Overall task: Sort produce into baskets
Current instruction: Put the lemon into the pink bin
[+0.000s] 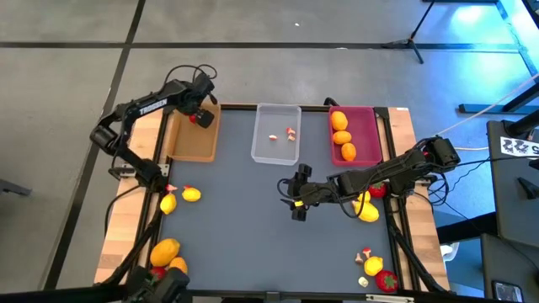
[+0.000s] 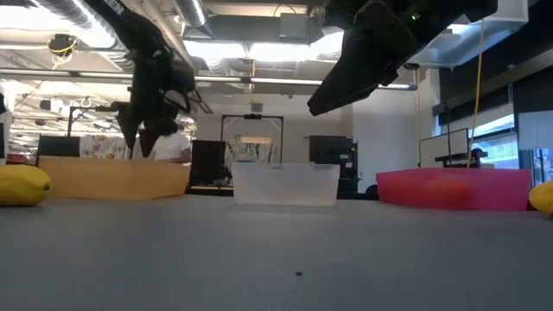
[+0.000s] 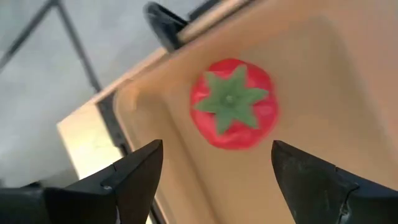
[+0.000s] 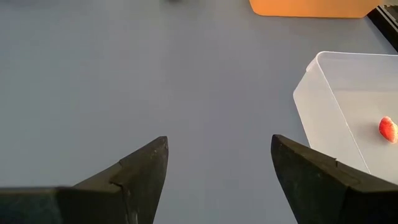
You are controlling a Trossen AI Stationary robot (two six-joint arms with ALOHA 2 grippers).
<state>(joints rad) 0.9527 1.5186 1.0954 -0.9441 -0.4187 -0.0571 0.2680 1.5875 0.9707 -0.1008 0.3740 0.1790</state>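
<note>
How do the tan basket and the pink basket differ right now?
The tan basket holds a single red, green-topped piece; the pink basket holds three orange fruits. The left gripper hovers open over the tan one; nothing hangs above the pink one. Both are shallow rectangular trays along the table's far edge.

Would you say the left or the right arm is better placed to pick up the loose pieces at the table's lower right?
Right, probably. The right gripper hangs open over mid-table, nearer the mushroom piece and tomato. The left gripper is open over the tan basket, far across.
</note>
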